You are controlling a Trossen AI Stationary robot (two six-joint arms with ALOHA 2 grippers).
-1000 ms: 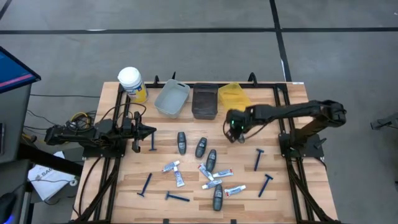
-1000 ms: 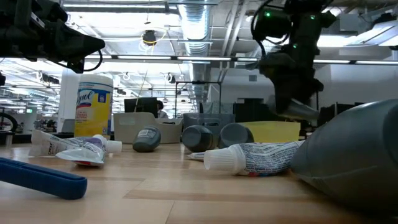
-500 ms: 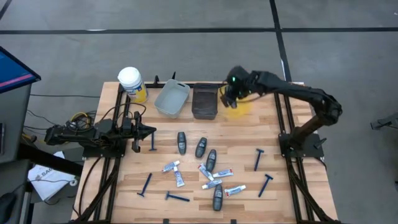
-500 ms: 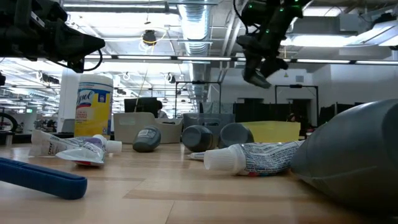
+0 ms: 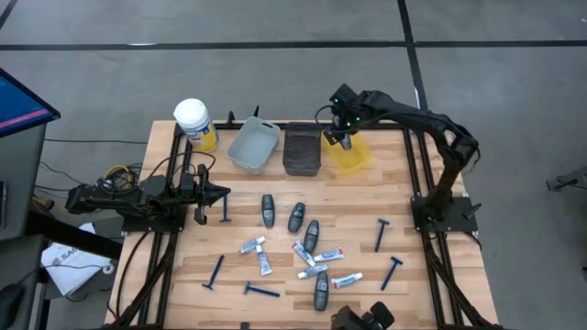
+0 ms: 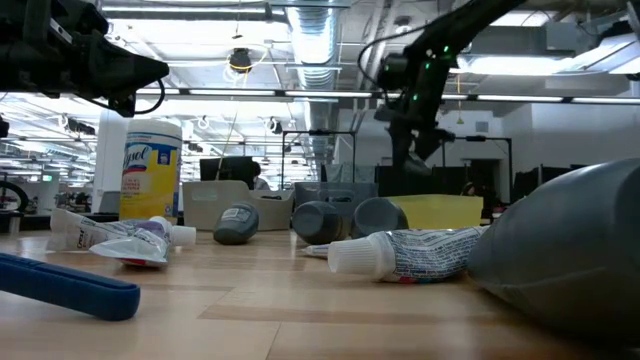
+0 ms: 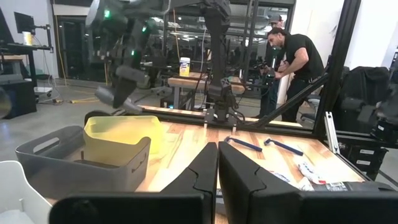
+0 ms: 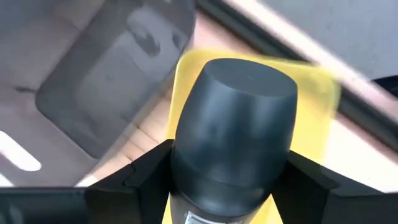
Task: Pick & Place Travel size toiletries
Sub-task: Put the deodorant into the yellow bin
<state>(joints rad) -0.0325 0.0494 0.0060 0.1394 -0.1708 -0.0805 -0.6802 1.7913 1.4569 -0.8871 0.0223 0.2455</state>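
The right pincer (image 5: 338, 137) holds a dark grey mini bottle (image 8: 233, 134) between its two fingers, high over the yellow bin (image 5: 351, 147) at the back of the worktop (image 5: 431, 302). The bottle looks small, hard, light and smooth, so it could slip; gripping it across its fat middle seems safest. The right arm reaches far out and bends down over the bins. The left pincer (image 5: 223, 193) is shut on nothing and waits at the left side. More toiletries lie in the middle.

Wood-plank table (image 5: 367, 206), matt plastic yellow bin (image 5: 353, 151) & grey bin (image 5: 252, 147), smooth matt dark bottle (image 8: 233, 124).
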